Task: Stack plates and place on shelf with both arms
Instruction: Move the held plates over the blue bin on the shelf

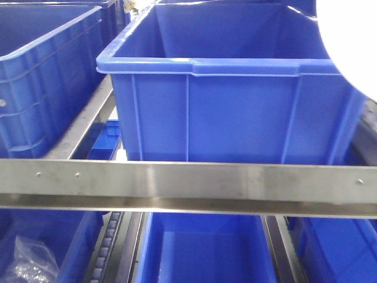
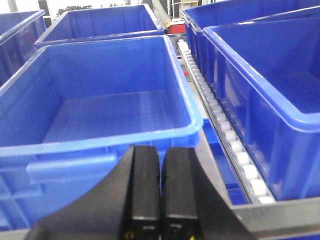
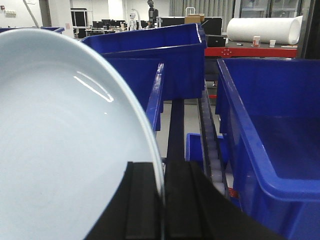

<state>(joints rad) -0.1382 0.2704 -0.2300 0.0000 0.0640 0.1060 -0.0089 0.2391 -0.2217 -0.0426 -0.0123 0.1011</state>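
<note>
Plate (image 3: 55, 150), pale bluish-white, glossy: rim clamped between right gripper (image 3: 162, 200) fingers, beside blue crates. Left gripper (image 2: 160, 192): fingers together, holding nothing, near an empty blue crate (image 2: 100, 145).

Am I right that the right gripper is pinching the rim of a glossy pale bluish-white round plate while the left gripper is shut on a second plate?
Partly. The right gripper does pinch the rim of the glossy pale bluish-white round plate. The left gripper holds no plate, though: the left wrist view shows its black fingers closed together on nothing, above an empty blue plastic bin.
</note>
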